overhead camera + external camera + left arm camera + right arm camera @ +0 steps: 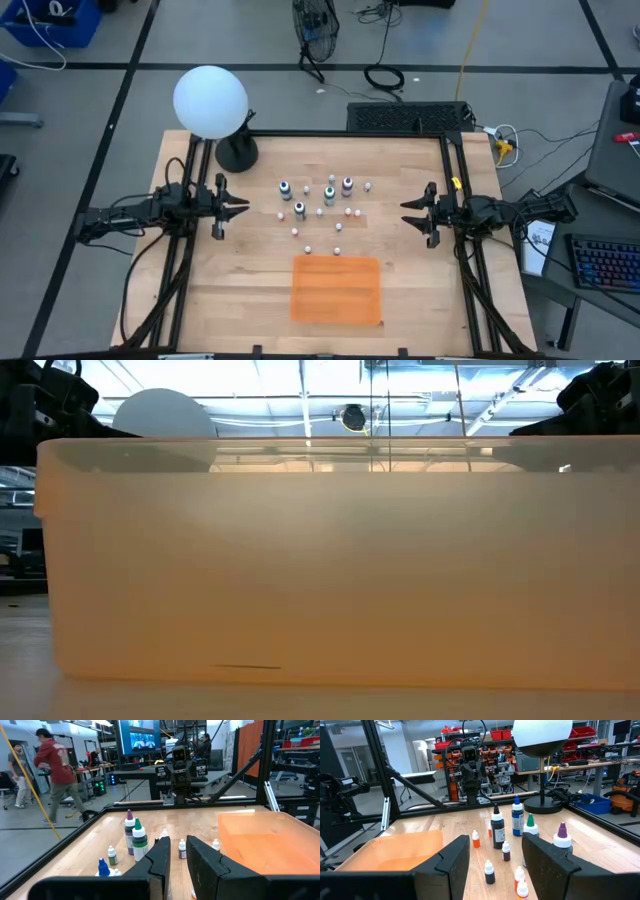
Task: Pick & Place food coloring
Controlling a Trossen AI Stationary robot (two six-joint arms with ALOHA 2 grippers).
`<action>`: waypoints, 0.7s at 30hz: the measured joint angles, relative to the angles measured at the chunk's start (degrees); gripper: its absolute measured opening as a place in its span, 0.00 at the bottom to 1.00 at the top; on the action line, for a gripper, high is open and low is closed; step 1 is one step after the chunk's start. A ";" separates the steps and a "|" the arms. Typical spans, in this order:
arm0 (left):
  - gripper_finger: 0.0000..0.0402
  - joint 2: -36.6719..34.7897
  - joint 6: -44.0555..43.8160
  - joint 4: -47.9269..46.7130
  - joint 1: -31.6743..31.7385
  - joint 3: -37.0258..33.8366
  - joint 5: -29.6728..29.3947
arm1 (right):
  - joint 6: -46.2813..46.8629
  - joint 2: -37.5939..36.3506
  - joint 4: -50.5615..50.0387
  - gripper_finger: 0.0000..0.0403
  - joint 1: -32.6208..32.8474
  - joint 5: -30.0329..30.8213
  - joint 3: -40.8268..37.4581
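The food coloring (322, 203) is a loose cluster of small bottles standing upright on the wooden table's middle. The taller dark ones have coloured caps: purple (130, 831) and green (139, 840) in the left wrist view, black (497, 832) and blue (517, 822) in the right wrist view. Tiny dropper bottles (489, 872) stand among them. My left gripper (244, 206) waits at the table's left edge, level and slightly open, pointing at the cluster. My right gripper (406, 213) waits at the right edge, level and open, facing the cluster. Neither reaches a bottle.
An orange translucent bin (336, 289) sits on the table's near middle; it fills the low view (340, 560). A lamp with a white globe (210, 100) and a black base (237, 153) stands at the far left. People walk in the room beyond the table (52, 765).
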 joint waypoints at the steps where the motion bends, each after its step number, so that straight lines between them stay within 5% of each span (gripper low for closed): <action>1: 0.17 0.00 -0.01 0.01 0.01 0.01 0.00 | -0.02 0.00 0.01 0.42 0.01 0.00 0.00; 16: 0.17 0.00 -0.01 0.00 0.00 0.01 0.01 | 0.57 0.00 0.53 0.42 0.02 0.00 0.00; 21: 0.17 0.00 0.00 -0.01 0.02 0.00 0.02 | 21.58 -0.02 1.52 0.42 0.13 -5.30 0.00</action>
